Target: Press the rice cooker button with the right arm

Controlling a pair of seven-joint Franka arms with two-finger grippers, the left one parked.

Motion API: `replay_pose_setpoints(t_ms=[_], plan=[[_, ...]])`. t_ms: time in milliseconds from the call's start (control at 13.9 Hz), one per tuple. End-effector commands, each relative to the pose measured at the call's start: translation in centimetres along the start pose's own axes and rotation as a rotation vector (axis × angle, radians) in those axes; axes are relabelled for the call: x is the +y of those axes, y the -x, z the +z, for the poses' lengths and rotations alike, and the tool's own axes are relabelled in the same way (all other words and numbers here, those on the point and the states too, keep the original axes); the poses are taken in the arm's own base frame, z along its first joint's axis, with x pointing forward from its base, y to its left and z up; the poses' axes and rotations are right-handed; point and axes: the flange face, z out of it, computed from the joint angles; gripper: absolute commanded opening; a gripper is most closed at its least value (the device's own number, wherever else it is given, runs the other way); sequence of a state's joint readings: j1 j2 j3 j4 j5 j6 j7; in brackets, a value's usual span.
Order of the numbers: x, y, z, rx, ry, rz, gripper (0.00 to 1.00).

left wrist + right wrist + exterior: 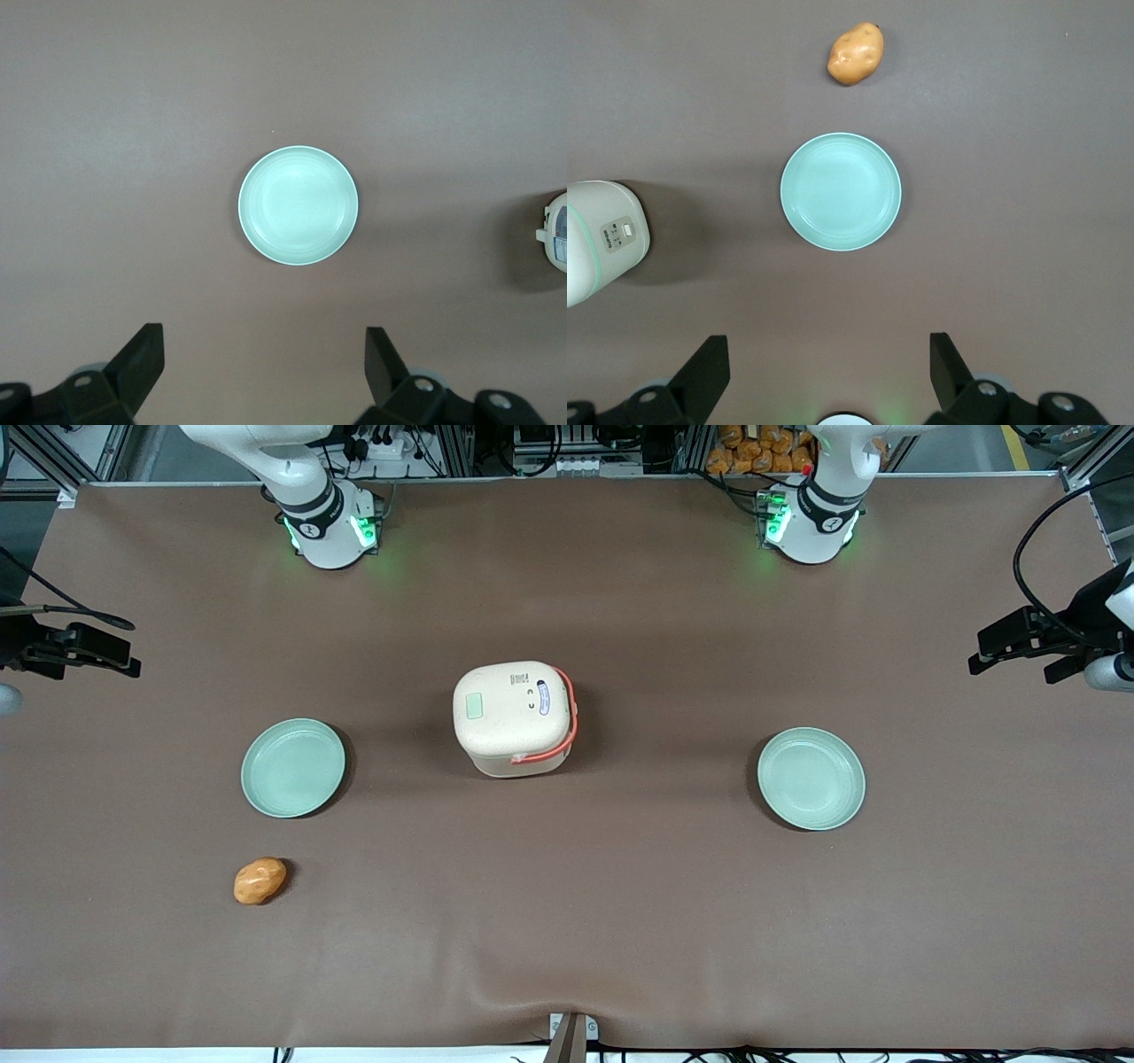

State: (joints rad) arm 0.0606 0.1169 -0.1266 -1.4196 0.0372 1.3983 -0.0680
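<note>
Two smooth plates flanked the cooker

Mid-table on the matte brown cloth (pixel 620 921) stood the rounded-square rice cooker (pixel 514 717), between round plates (pixel 293 768) (pixel 811 779). The gripper (pixel 828 376) hung spread wide above one plate, a lumpy potato (pixel 260 880) nearby.

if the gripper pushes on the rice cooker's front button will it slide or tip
The rice cooker looks small and probably light, standing free on the brown table cover, so a sideways push may slide it. Its squat, wide body makes tipping less likely. The gripper hangs open above the plate, apart from the cooker.
</note>
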Motion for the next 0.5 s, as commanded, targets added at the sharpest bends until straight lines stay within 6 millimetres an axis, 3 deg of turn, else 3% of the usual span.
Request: replay_pose_setpoints(t_ms=[0, 432], plan=[[0.05, 0.47, -0.58, 0.004, -0.01, -0.011, 1.0], [-0.3, 0.63, -1.07, 0.008, -0.008, -0.014, 1.0]])
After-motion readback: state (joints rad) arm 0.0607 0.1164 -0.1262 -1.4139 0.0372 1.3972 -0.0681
